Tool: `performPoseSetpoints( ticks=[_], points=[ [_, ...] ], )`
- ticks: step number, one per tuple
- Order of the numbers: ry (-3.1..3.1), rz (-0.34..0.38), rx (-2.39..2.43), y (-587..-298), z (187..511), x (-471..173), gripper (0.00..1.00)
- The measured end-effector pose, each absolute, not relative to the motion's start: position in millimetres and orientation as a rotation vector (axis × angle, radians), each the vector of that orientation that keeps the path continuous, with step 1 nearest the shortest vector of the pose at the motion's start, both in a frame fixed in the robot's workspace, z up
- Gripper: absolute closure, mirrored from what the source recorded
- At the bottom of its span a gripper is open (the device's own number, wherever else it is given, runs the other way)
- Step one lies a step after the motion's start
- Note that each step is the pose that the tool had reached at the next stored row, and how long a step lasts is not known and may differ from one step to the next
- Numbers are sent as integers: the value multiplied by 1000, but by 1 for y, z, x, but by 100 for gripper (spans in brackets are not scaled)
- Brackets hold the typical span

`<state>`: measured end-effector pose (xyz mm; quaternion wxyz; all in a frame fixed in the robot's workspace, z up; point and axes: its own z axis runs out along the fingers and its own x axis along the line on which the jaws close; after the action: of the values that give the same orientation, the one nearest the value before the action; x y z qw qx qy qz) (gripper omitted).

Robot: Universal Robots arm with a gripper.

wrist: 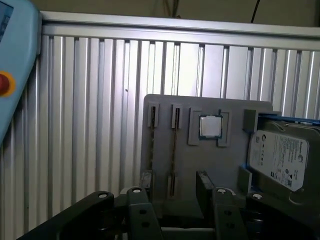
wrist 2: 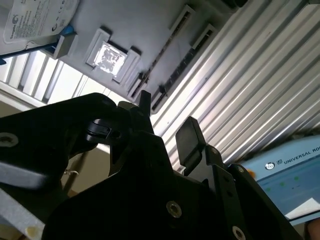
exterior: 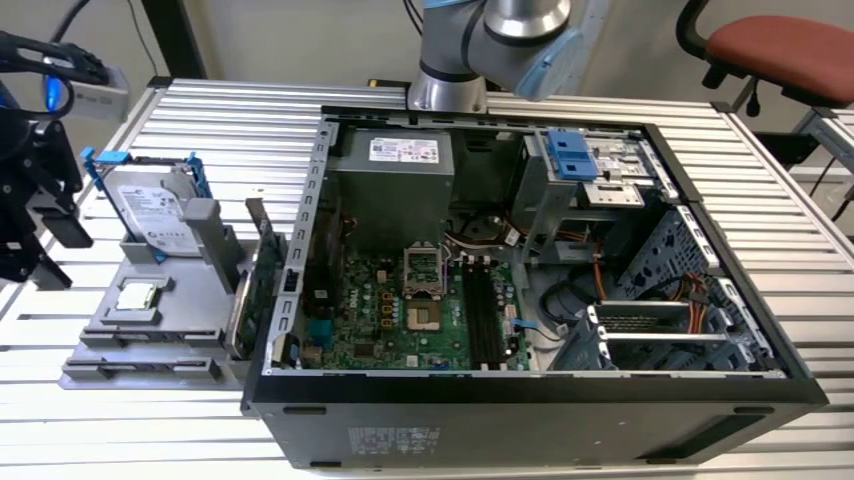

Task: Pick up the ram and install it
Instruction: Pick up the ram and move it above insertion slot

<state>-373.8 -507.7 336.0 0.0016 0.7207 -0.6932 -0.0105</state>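
The end effector point(wrist 2: 167, 114), spread and empty, hovers over a tray point(wrist: 212, 165) holding 2 rams point(wrist: 173, 150), 1 drive point(wrist: 282, 157) and 1 chip point(wrist: 210, 126).

Arm: silver-grey rounded metal arm point(exterior: 514, 25), tubular, with a smooth sheen.
Joint cover: light blue plastic end cap point(exterior: 554, 55) on the joint.
Gripper: matte black angular gripper point(wrist 2: 167, 117) with two flat, blunt-tipped fingers point(wrist 2: 189, 137).
Fasteners: small round silver screw heads point(wrist 2: 173, 209) sunk into the black housing, seen in both wrist views.

One computer case point(exterior: 534, 415), one hard drive point(exterior: 147, 215), one processor chip point(exterior: 136, 297), two rams point(wrist: 173, 150)
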Motion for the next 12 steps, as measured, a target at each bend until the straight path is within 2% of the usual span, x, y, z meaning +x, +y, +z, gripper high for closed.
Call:
performPoseSetpoints(
  ticks=[12],
  points=[
    [-2177,-33,2260,-510,317,-374,0]
  ],
)
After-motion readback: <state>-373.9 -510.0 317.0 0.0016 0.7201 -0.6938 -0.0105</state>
